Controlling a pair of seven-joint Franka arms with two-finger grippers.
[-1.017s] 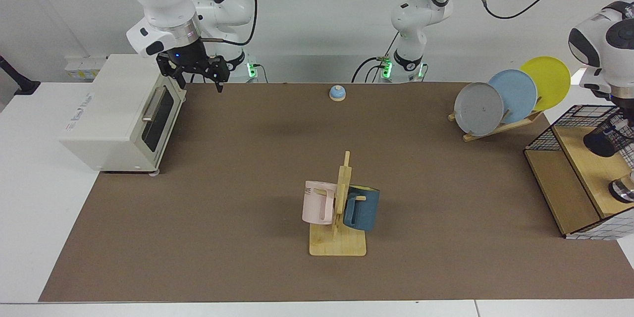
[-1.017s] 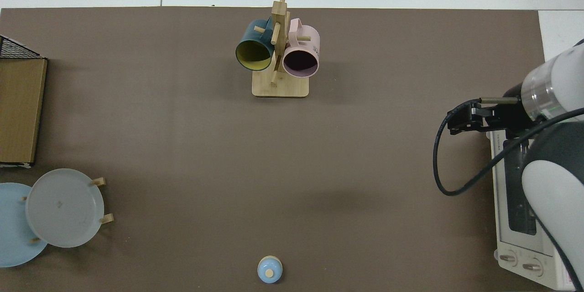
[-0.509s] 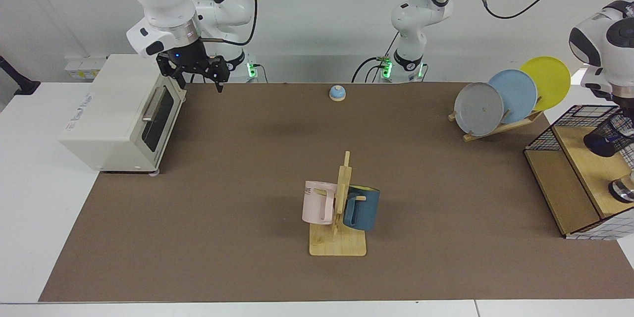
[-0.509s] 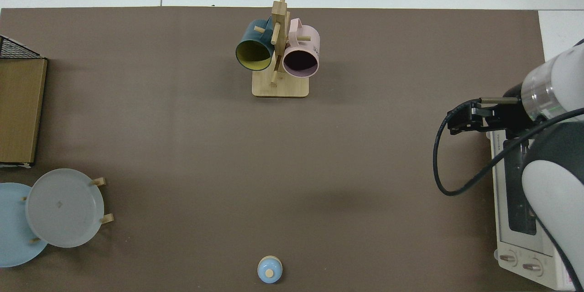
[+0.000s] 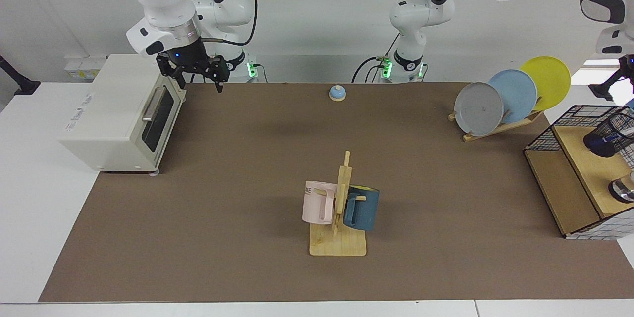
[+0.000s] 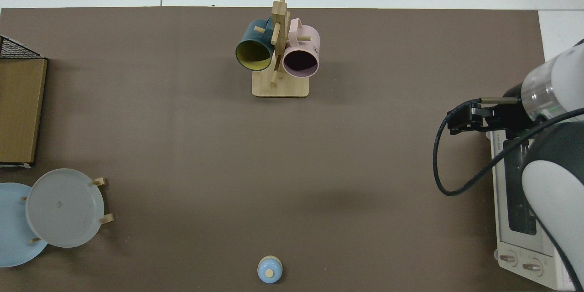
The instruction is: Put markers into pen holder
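Wire basket point(image 5: 545, 134) around pen holder point(image 5: 610, 134), plates point(image 5: 500, 101) alongside

Pretty bright, even light all over, looks like it's coming from overhead. Shadows on the brown tabletop point(image 5: 237, 168) are soft and faint, with a darker patch under the toaster oven point(image 5: 121, 114) and a blurry one beside the mug rack point(image 5: 338, 208). No harsh glare anywhere. The wire basket point(image 5: 584, 168) at the right edge gets cropped.
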